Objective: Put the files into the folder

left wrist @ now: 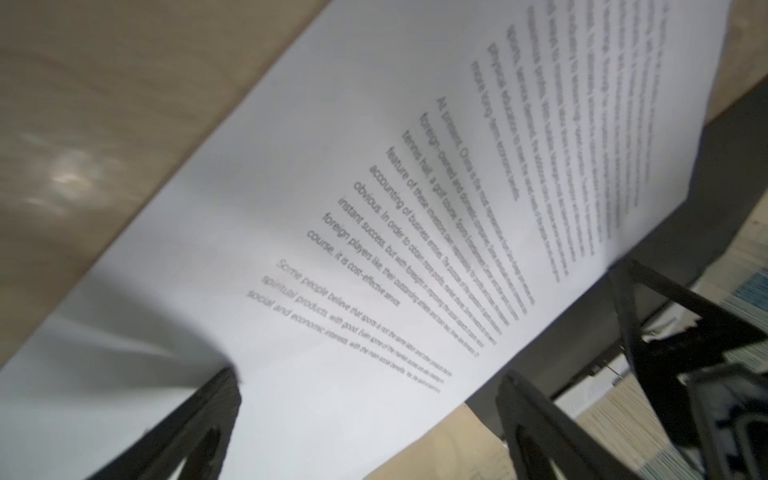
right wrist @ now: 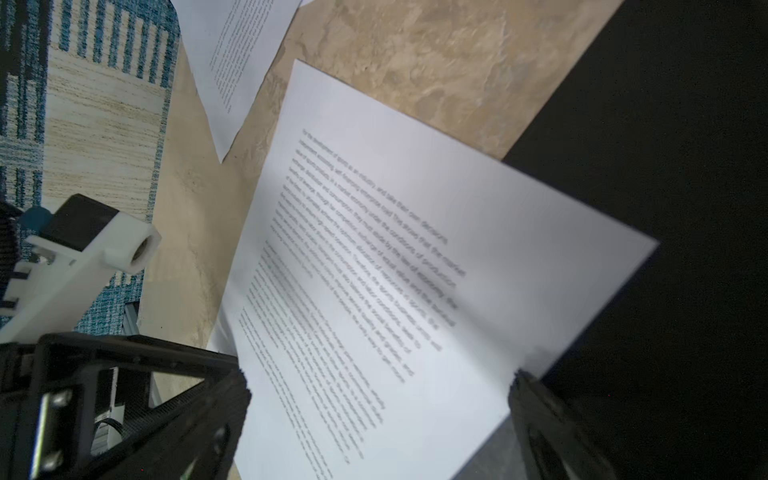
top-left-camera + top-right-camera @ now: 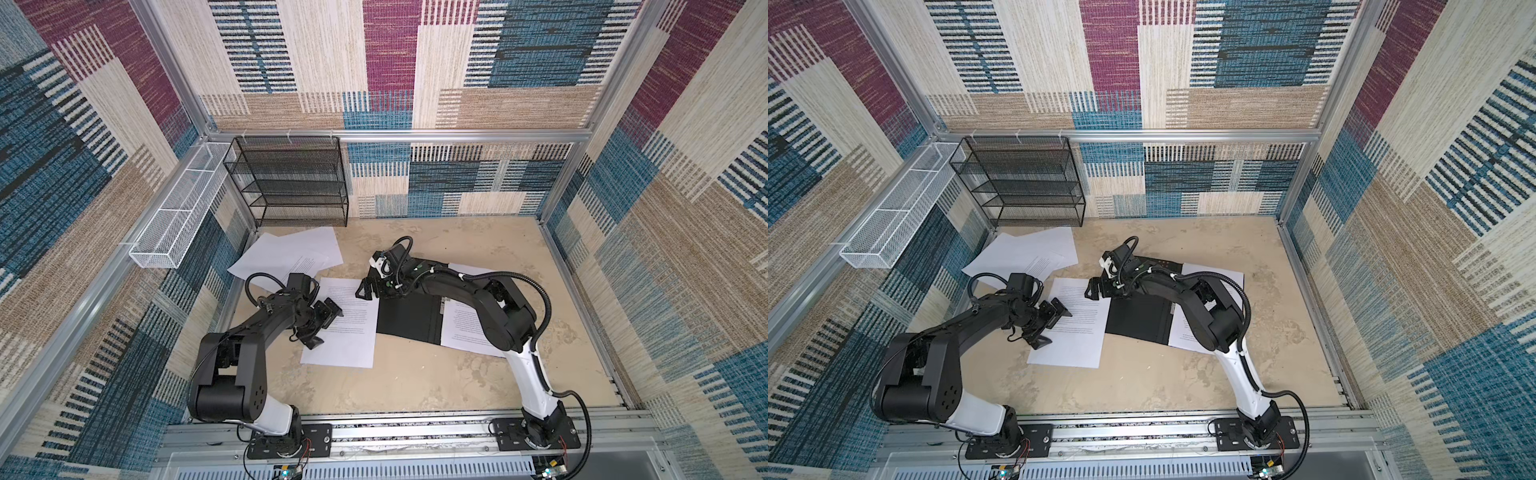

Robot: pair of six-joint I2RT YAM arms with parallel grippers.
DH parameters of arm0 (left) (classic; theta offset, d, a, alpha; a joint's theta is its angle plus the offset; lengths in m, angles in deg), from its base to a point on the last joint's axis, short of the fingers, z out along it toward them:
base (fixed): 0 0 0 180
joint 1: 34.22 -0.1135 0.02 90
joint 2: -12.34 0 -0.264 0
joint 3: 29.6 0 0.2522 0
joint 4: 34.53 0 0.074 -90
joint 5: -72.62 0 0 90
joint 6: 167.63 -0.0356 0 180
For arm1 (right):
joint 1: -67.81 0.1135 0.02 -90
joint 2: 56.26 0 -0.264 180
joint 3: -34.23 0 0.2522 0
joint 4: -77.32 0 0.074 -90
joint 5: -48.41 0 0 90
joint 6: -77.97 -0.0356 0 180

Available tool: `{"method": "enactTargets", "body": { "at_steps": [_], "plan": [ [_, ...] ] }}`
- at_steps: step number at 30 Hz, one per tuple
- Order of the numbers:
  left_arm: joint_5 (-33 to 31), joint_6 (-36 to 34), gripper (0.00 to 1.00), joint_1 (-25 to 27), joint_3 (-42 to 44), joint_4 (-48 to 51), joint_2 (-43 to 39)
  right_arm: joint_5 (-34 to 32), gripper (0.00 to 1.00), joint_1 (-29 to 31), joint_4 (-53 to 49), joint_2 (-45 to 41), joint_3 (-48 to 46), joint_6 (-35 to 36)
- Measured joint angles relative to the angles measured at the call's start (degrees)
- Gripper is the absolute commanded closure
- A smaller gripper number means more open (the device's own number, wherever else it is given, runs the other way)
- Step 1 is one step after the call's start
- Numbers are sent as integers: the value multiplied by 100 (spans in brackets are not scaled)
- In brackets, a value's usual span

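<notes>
The folder (image 3: 409, 318) lies open in the middle of the table in both top views, black inside up; the right arm hides part of it. A printed sheet (image 3: 347, 332) of the files lies at its left edge, one corner (image 2: 615, 253) over the black. Another printed sheet (image 3: 461, 328) lies on the folder's right side, under the right arm. More sheets (image 3: 286, 255) are strewn at the back left. My left gripper (image 3: 326, 326) hangs open over the middle sheet's left edge (image 1: 374, 208). My right gripper (image 3: 365, 289) is open above that sheet's far right corner (image 2: 395, 270). Neither holds anything.
A black wire-mesh rack (image 3: 291, 183) stands against the back wall at the left. A white mesh basket (image 3: 174, 216) hangs on the left wall. Patterned walls close in three sides, and a metal rail (image 3: 415, 432) with both arm bases runs along the front.
</notes>
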Motion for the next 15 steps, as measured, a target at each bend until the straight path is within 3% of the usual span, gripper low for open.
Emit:
{"method": "enactTargets", "body": {
  "at_steps": [4, 15],
  "plan": [
    [278, 131, 1, 81, -72, -210, 50, -94, 0, -28, -13, -33, -9, -20],
    [304, 142, 1, 87, 81, -352, 11, -966, 0, -146, -214, -186, 0, -57]
  ]
}}
